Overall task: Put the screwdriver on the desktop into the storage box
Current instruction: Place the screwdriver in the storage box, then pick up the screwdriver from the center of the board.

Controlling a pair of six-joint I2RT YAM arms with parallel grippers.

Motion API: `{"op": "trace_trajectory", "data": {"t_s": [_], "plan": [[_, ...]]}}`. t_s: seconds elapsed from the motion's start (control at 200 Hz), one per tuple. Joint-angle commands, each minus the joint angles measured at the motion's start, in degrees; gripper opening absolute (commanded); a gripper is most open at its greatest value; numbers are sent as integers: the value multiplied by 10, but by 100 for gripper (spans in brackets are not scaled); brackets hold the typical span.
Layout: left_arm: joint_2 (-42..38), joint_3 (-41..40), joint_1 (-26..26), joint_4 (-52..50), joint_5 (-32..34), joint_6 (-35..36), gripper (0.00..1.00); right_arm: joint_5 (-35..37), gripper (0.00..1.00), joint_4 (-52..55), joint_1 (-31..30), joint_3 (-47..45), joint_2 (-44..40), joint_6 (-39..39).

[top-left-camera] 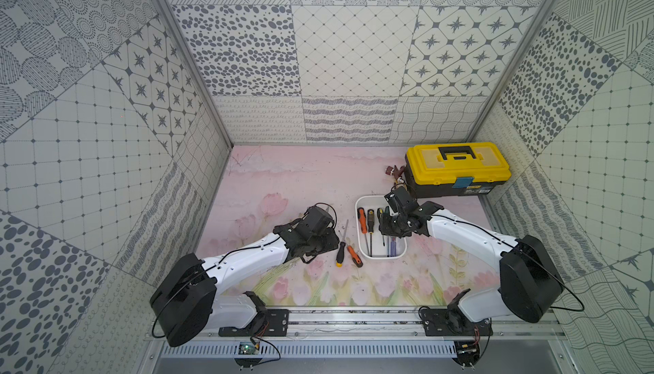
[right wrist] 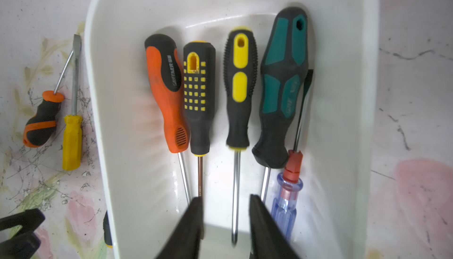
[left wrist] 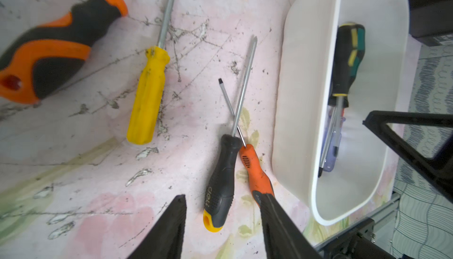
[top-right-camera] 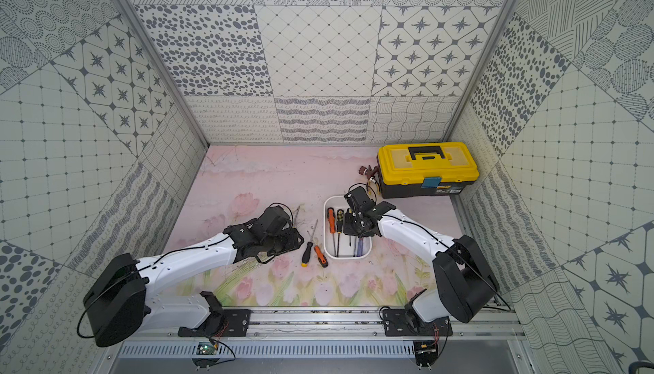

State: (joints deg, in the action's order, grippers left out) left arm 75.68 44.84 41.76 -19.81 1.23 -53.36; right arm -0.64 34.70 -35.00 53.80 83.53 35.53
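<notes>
Scuffed pink desktop (left wrist: 98, 172), patterned walls (top-left-camera: 354, 53), my left gripper (left wrist: 223, 196) spread astride black screwdriver (left wrist: 224, 162), end of orange screwdriver (left wrist: 252, 167) hidden behind it, my right gripper (right wrist: 225, 199) parted, empty, over storage box (right wrist: 112, 123)

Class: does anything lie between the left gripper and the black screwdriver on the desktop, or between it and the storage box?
Nothing blocks the left gripper; the black screwdriver lies between its fingers. The slim orange screwdriver lies between it and the storage box, shafts crossed.
</notes>
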Motion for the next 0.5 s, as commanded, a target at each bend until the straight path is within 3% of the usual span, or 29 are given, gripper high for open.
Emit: {"op": "trace_trajectory", "data": {"t_s": [0.0, 0.08, 0.21, 0.385, 0.495], "plan": [[24, 65, -12, -87, 108, 44, 52, -6, 54, -6, -4, 7, -12, -5], [46, 90, -17, -82, 81, 47, 44, -2, 55, -5, -16, 0, -39, -2], [67, 92, 9, -75, 66, 28, 40, -7, 50, -4, -43, -21, -93, 10], [50, 37, 33, -41, 33, -29, 40, 9, 31, -3, -100, -38, -137, 21], [42, 22, 64, -36, 33, -53, 45, 19, 27, -4, -122, -42, -144, 28]]}}
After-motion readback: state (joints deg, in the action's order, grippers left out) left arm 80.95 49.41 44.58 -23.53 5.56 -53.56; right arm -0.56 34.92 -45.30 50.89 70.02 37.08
